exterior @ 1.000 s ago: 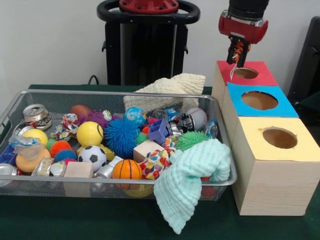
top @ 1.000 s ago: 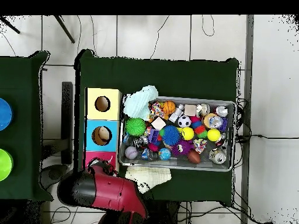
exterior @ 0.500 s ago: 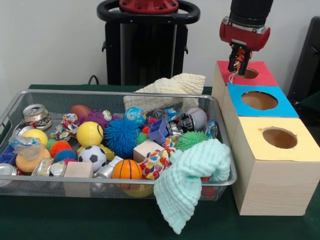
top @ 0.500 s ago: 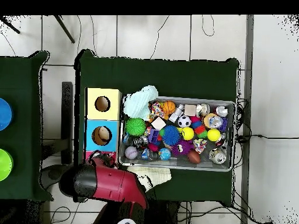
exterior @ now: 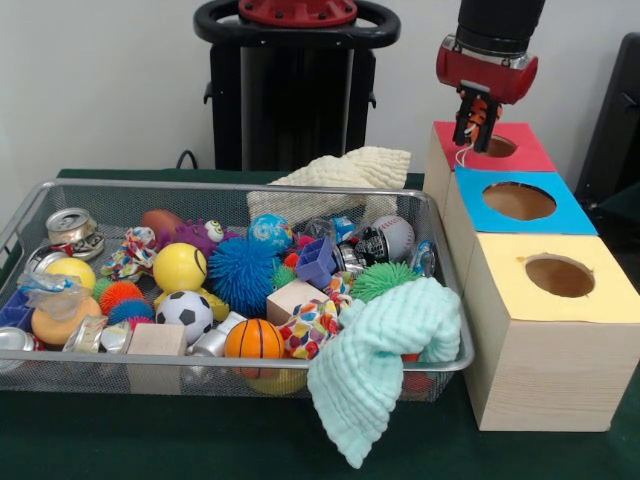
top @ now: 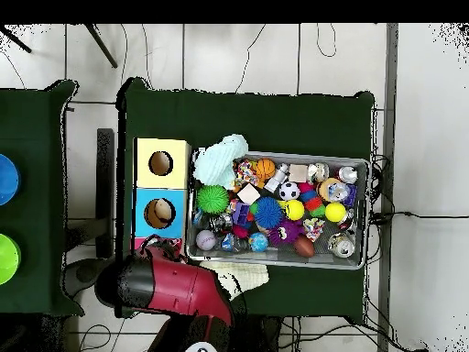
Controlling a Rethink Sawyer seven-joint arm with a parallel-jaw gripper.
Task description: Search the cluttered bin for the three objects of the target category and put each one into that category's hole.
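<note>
Fingers (exterior: 476, 118): pinched on a small orange-and-white item (exterior: 479, 103), above the red box's edge near the blue box; a white string (exterior: 464, 152) hangs down beside the hole. Item: small, judged light and soft, non-fragile; its kind cannot be made out. Grip sits at its upper part. Long axis vertical, string end pointing down. Red box (exterior: 520, 135): farthest of three, behind the blue box (exterior: 520, 201). Bin (exterior: 440, 365): left of the boxes, on the bench.

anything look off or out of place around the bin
Two cloths are by the mesh bin's rim: a mint green cloth hangs over the near corner beside the yellow box, and a cream cloth lies outside, behind the far edge. Nothing looks damaged.
</note>
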